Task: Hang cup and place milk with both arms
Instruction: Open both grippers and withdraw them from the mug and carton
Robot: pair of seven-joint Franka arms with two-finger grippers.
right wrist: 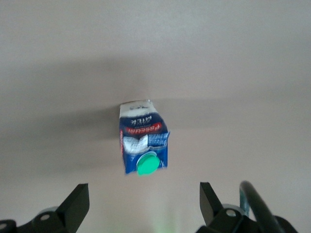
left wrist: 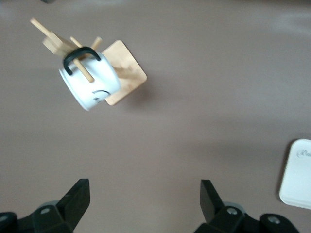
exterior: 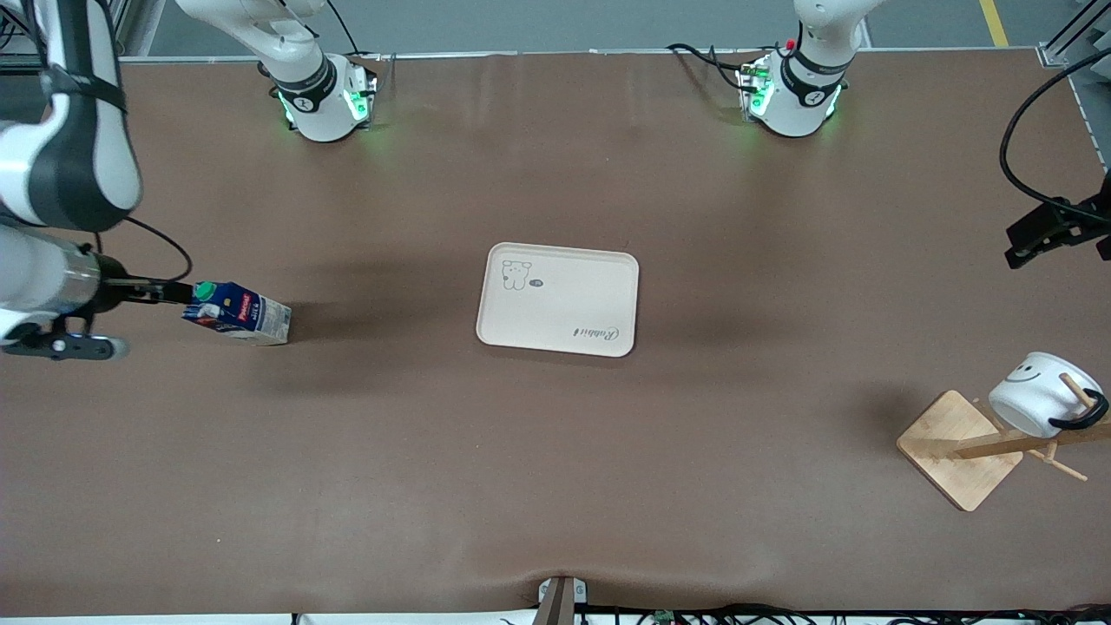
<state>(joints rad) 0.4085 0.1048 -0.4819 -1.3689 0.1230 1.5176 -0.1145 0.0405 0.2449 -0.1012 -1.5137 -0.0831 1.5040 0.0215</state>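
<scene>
The milk [exterior: 236, 314], a dark blue carton with a green cap, stands on the table toward the right arm's end. It also shows in the right wrist view [right wrist: 143, 143]. My right gripper [exterior: 178, 293] is open and empty high above the table, with its jaws [right wrist: 144, 190] wide apart. The cup [exterior: 1040, 401], white with a smiley face, hangs by its black handle on a peg of the wooden rack [exterior: 963, 447]. It also shows in the left wrist view [left wrist: 90, 82]. My left gripper [exterior: 1037, 234] is open and empty [left wrist: 145, 189], up over the table away from the rack.
A cream tray [exterior: 599, 278] with a small bear drawing lies at the middle of the table. Its corner shows in the left wrist view [left wrist: 297, 174]. The rack's square base stands near the left arm's end, nearer to the front camera than the tray.
</scene>
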